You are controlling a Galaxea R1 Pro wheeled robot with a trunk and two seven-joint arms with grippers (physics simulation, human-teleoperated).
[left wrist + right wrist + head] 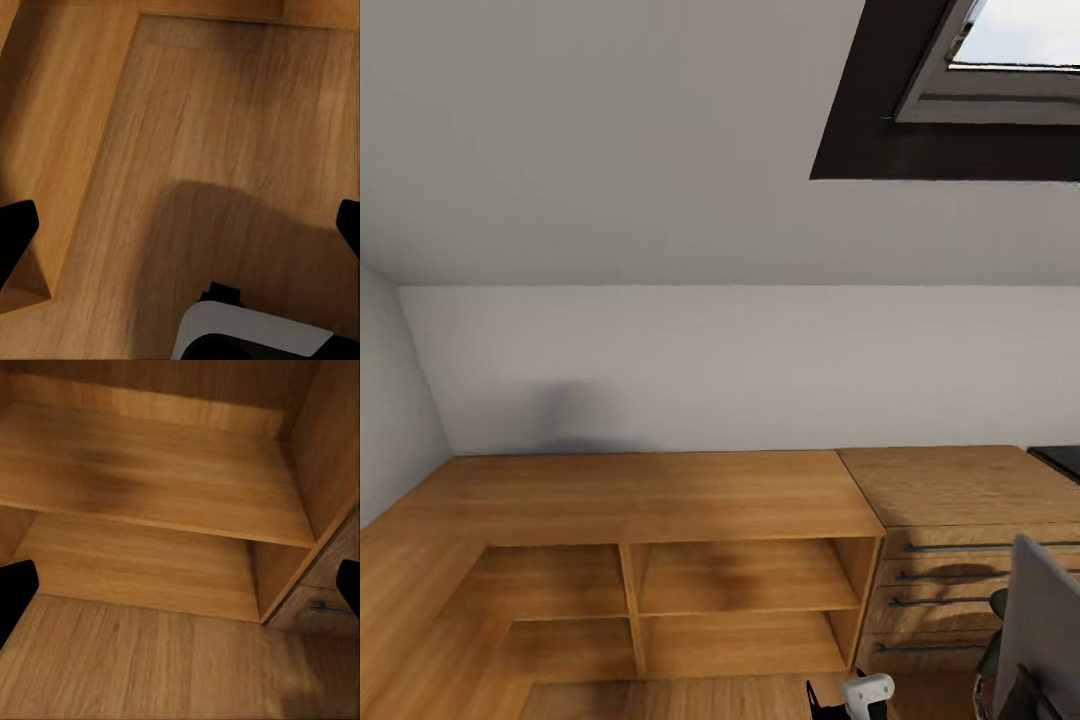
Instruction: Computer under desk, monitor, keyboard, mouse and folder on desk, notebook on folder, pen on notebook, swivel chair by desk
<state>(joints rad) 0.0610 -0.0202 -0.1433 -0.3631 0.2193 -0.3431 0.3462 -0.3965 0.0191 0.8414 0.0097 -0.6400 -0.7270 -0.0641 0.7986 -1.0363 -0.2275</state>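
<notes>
Open wooden floor [225, 135] runs up to low shelving [740, 580] edge.

You can see a flat pale-grey slab standing slightly tilted in front of the right end of the wooden drawer chest [950, 560], cut off by the picture's edge. It looks like the monitor, with a dark rounded part on the side nearer the chest's drawers. At the chest's far right end, a glossy black corner is probably the tabletop [1060, 458].
</notes>
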